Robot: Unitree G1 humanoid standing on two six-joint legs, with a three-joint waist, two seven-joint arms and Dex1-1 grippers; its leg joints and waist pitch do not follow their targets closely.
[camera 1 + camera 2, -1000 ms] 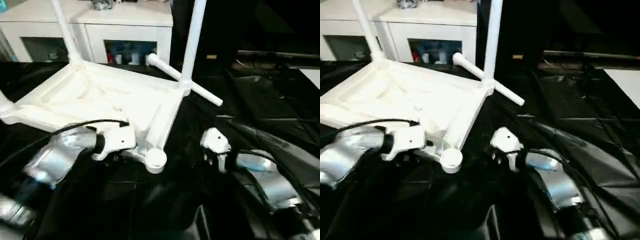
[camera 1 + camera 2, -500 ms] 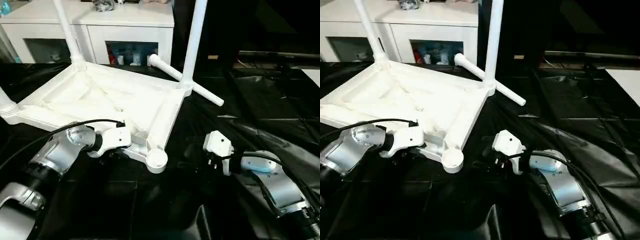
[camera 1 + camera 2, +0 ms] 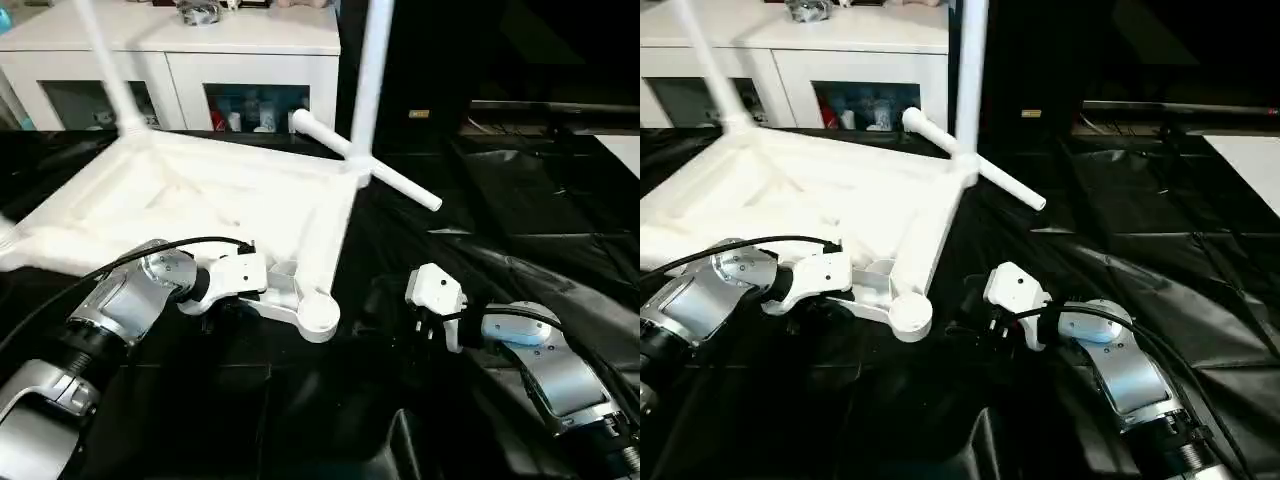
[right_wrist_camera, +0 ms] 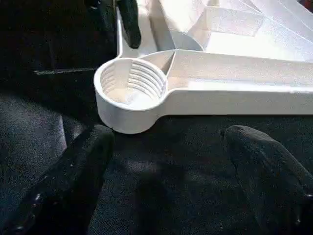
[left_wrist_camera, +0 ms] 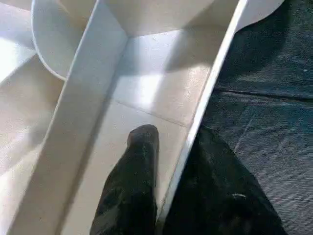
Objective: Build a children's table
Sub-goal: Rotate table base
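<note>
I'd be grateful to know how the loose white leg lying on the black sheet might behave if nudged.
The loose leg is a round tube lying flat, so it would probably roll. Its taper suggests it would curve rather than run straight. The black sheet is creased, which may stop it early.

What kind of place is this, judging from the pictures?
Probably an indoor room set up as a robot test area. A black plastic sheet covers the work surface, a white cabinet with glass doors stands behind, and an upturned white tabletop lies half assembled.
</note>
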